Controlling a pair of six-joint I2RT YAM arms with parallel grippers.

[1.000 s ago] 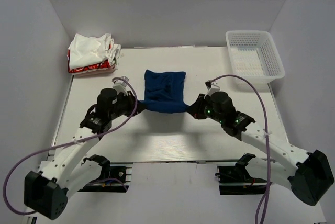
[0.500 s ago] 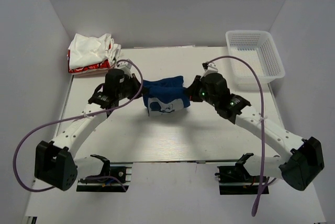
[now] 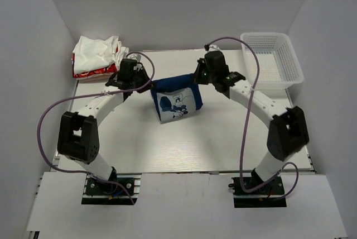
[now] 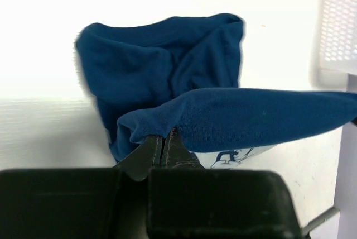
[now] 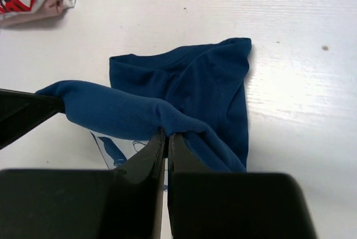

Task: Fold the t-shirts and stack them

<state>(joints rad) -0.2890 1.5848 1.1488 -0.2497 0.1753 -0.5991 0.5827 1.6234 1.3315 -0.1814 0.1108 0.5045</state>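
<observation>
The navy t-shirt sits partly lifted over the middle of the worktop, its upper edge stretched between the arms and the pale print showing below (soft, light cloth, likely to sag and slip; best held at the edge corners). The left end effector and right end effector each pinch that edge tight. The white and red t-shirts lie heaped at the far left corner.

A robot lab test cell: plain white walls enclose the table, with arm bases bolted at its near edge.
</observation>
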